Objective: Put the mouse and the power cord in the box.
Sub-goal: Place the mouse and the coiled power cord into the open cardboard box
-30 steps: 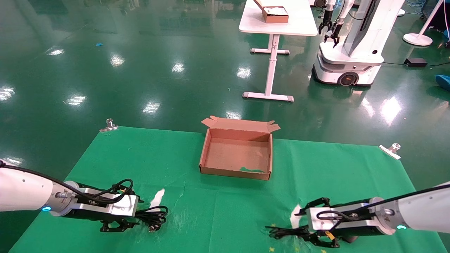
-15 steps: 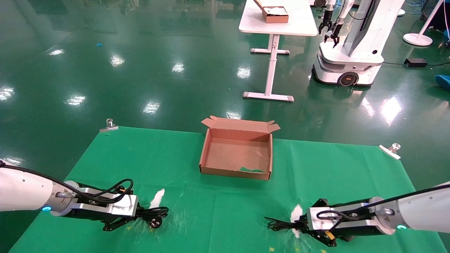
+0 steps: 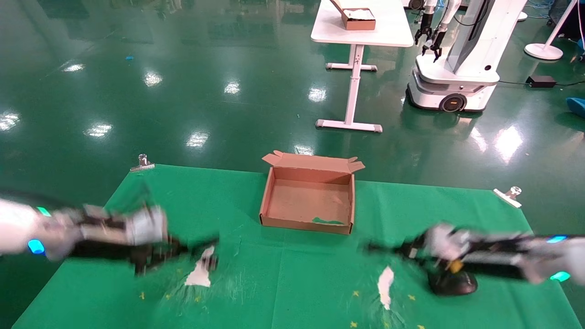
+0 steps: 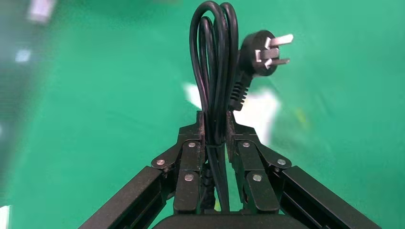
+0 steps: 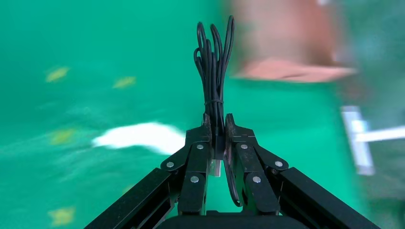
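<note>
Between pinched left hand [image 4: 215,131] fingers, glossy looped power cord [image 4: 212,71] stands.

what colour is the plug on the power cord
Black, with silver metal prongs; the plug on the power cord shows best in the left wrist view.

Right gripper [image 5: 217,125]: jaws closed on bundled thin black mouse cable [image 5: 215,62]; loops project past fingertips, tied by thin band. Beyond: green cloth [image 5: 71,38] with white patch [image 5: 138,136], blurred brown box [image 5: 286,43].
</note>
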`<state>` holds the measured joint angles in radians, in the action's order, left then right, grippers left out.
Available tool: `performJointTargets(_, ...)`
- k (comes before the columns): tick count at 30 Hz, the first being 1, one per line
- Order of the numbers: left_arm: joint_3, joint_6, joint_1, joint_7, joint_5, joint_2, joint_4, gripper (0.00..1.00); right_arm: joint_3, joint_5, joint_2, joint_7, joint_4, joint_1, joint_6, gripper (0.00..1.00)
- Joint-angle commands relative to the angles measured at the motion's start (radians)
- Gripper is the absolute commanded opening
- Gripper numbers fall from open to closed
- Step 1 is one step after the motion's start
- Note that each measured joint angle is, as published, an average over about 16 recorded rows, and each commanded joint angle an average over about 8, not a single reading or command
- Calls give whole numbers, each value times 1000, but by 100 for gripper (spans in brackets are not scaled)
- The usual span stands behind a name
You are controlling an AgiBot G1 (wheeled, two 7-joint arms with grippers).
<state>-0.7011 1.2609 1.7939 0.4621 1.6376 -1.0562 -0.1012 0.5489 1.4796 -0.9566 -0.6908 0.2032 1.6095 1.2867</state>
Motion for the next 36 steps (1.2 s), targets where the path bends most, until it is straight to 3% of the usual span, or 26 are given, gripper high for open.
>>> performJointTargets(1,29,40,40,-50,-43,22,23,0,-36,-51,46,-3,12,10,21,0)
performJointTargets(6,75,-22,130,-172,-106,-30,51,0,-42,-54,33,63,105,89,3,0)
performJointTargets(13,106,-167,219,-253,-147,-112,56,0,-39,-54,-158,120,112,117,-124,0)
performJointTargets(19,105,-174,248,-244,-145,-112,60,0,-46,-59,-325,78,-22,86,-331,0)
performJointTargets(24,87,-135,243,-207,-120,-90,64,0,-50,-68,-398,55,-89,34,-509,2)
performJointTargets(32,61,-130,198,-127,-83,-99,63,0,-37,-99,-404,50,-66,-16,-523,97)
performJointTargets(36,53,-212,160,-94,-71,-149,65,0,-27,-108,-400,37,-64,-18,-522,100)
